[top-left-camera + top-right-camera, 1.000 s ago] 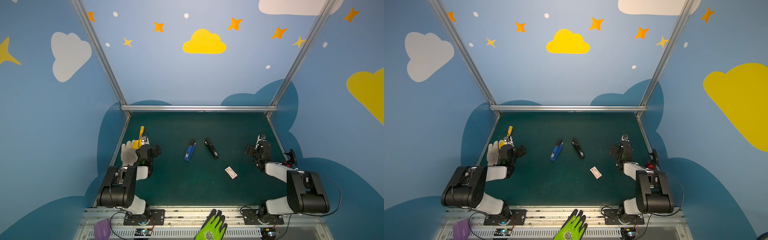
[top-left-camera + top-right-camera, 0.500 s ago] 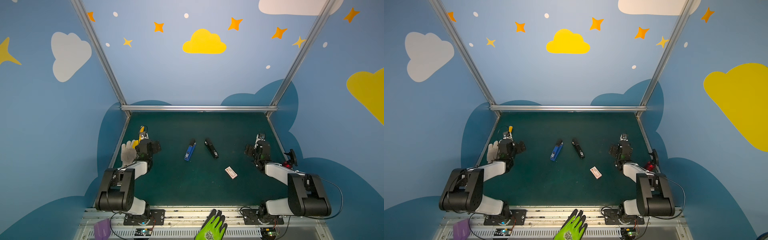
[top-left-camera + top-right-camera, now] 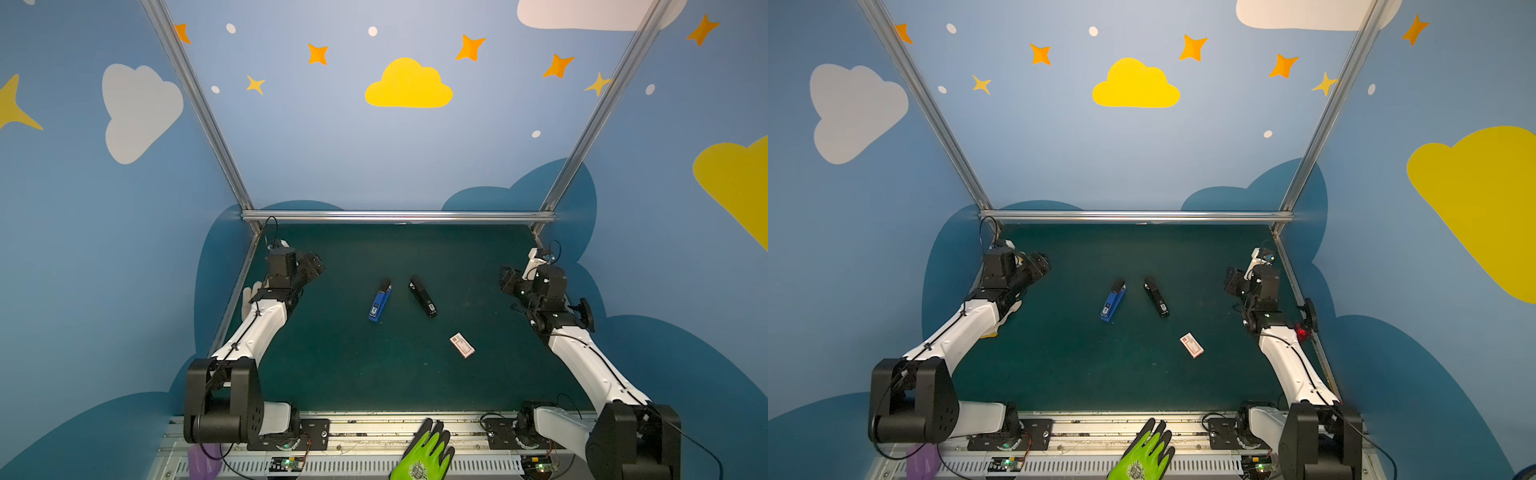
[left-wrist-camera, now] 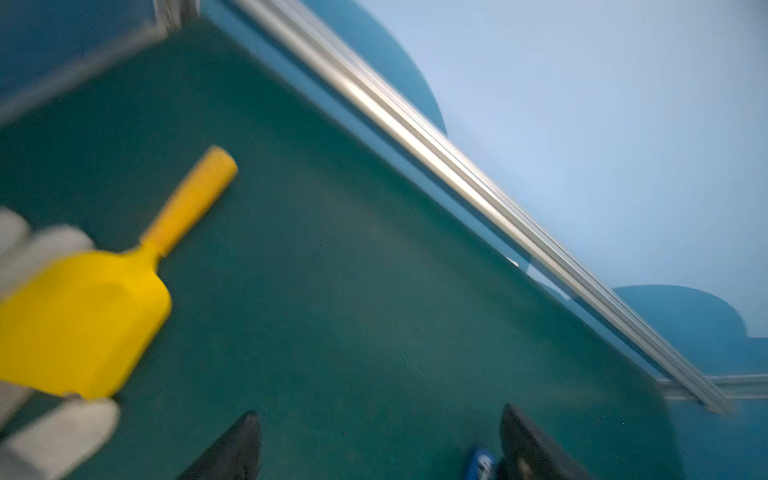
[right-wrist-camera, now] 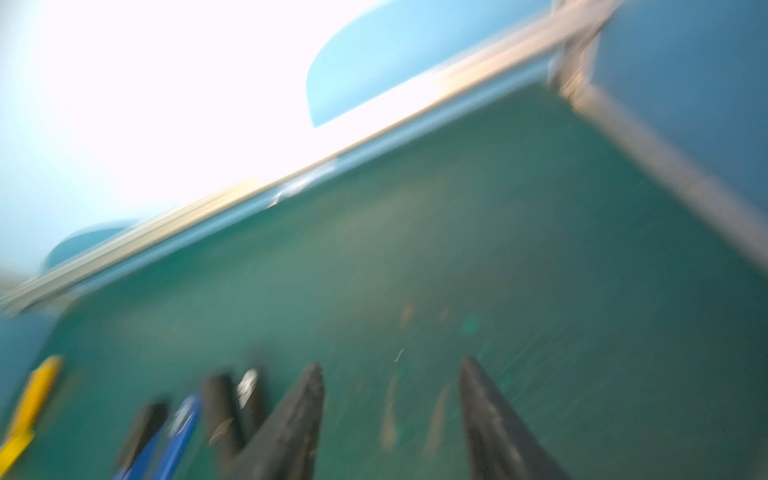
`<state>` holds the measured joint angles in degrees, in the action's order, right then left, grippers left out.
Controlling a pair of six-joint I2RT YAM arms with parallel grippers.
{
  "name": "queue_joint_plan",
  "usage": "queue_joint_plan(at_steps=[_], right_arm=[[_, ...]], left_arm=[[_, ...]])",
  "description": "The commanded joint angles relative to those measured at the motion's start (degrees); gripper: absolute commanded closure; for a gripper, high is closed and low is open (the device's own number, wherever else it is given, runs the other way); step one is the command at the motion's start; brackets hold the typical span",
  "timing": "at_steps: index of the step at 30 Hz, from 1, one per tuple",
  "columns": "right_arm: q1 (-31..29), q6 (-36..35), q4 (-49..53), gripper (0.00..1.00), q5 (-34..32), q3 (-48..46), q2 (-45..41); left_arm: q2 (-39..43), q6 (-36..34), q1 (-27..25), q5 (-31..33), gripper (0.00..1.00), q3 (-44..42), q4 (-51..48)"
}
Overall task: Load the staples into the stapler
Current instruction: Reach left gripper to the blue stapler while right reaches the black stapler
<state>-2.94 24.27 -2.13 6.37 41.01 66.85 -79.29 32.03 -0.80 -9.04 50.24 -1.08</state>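
Surveying the green table [image 3: 332, 374] in both top views: a blue stapler [image 3: 380, 301] and a black stapler [image 3: 423, 297] lie flat near the middle. They sit side by side but apart, their far ends angled toward each other. A small white box [image 3: 461, 345] with a red mark lies nearer and to the right of them, touching neither. Staples themselves cannot be made out in any view.

The left gripper [image 3: 312, 265] hangs over the far left of the table, well apart from both staplers. Its wrist view shows the fingers [image 4: 237, 449] spread wide, with bare mat and the edge of the blue stapler showing between them. Beside that arm lie a yellow scoop [image 4: 83, 324] and a pale glove [image 4: 58, 440], the scoop partly over the glove.

The right gripper [image 3: 509, 282] hangs over the far right. Its wrist view is heavily blurred but shows the fingers [image 5: 291, 428] parted and grasping nothing.

A green glove [image 3: 426, 455] rests on the near rail.
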Motion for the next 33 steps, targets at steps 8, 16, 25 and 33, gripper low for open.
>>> queue_joint_plan(at_steps=[8, 16, 25, 33], right_arm=[[-8.65, -0.66, 20.59, 0.53, 11.47, 15.23, 14.18], [-17.24, -1.77, 25.38, 0.51, 10.97, 26.61, 28.4], [-23.86, -3.19, 50.7, 0.53, 7.33, 57.11, 50.87], [-27.81, -3.36, 57.49, 0.55, 2.03, 71.13, 62.13]], left_arm=[[1.88, 7.05, -12.82, -10.69, 0.26, -7.73, -7.49], [3.04, 6.9, -24.92, -5.57, 0.33, -9.93, -7.16], [0.68, 11.95, -30.28, -8.87, 0.33, -13.76, 0.51], [-4.67, 11.03, -34.85, -7.94, 0.33, -10.78, 1.19]])
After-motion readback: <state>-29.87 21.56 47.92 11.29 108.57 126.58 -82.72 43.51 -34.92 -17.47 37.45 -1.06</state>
